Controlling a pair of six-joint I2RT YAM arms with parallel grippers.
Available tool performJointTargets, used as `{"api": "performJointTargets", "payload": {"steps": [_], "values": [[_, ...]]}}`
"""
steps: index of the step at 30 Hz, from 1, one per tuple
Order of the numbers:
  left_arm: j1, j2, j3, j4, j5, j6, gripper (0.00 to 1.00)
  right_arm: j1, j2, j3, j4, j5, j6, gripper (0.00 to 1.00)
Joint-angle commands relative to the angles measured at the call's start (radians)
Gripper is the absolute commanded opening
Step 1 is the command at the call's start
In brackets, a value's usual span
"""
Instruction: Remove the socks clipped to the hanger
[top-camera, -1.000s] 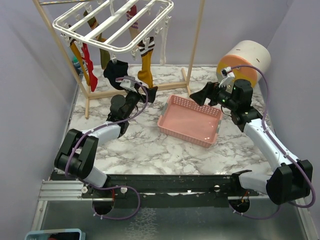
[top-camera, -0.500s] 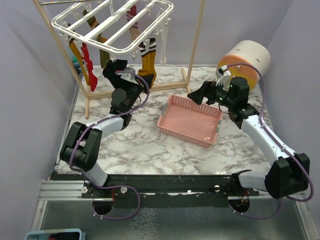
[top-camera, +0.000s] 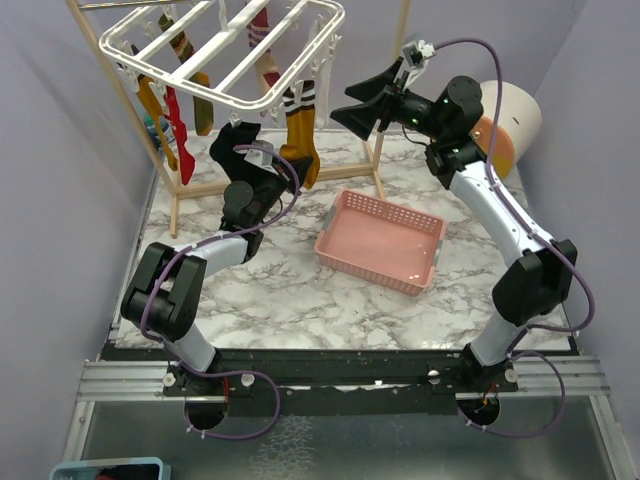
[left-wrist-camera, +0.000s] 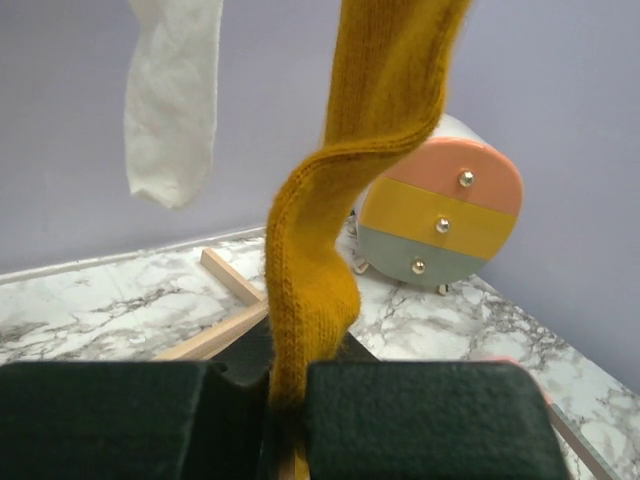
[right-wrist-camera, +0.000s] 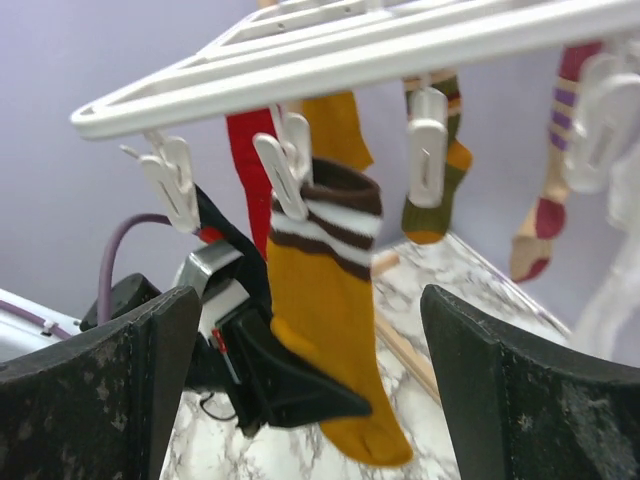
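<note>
Left gripper (left-wrist-camera: 287, 405): clamped shut on the lower end of the mustard-yellow knitted sock with the brown-and-white striped cuff (left-wrist-camera: 310, 270); a second ago its jaws stood wide just short of the fabric. The sock runs up from between the black pads, bent a little just above them. Its cuff is still pinched in a white plastic clip (right-wrist-camera: 285, 165) under the near bar of the white plastic rectangular hanger (right-wrist-camera: 330, 55), so nothing has come free yet. Right gripper (top-camera: 352, 105): jaws spread wide, empty. It has swung up from beside the pink plastic basket (top-camera: 395, 208) to hover close to the hanger's right end, facing the same sock from the other side. The other socks (red, olive, striped, a pale one) hang from their own clips along the bars, untouched. Basket sits on the marbled table (top-camera: 280, 290) below and to the right, nothing in it. Judgement: the grasp is made and squeezing the clip at the cuff open with the right gripper is the next step; a steady downward tug should then slip the cuff from its clip. The light hanger may tip or swing with the pull.
</note>
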Motion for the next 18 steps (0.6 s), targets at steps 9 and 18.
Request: {"api": "performJointTargets", "payload": {"steps": [9, 18], "values": [[0.005, -0.062, -0.035, 0.012, 0.090, -0.055, 0.00, 0.077, 0.268, 0.248, 0.241, -0.171, 0.106, 0.99], [0.005, -0.076, -0.021, -0.008, 0.120, -0.065, 0.00, 0.108, 0.400, 0.397, 0.402, -0.190, 0.230, 1.00]]}}
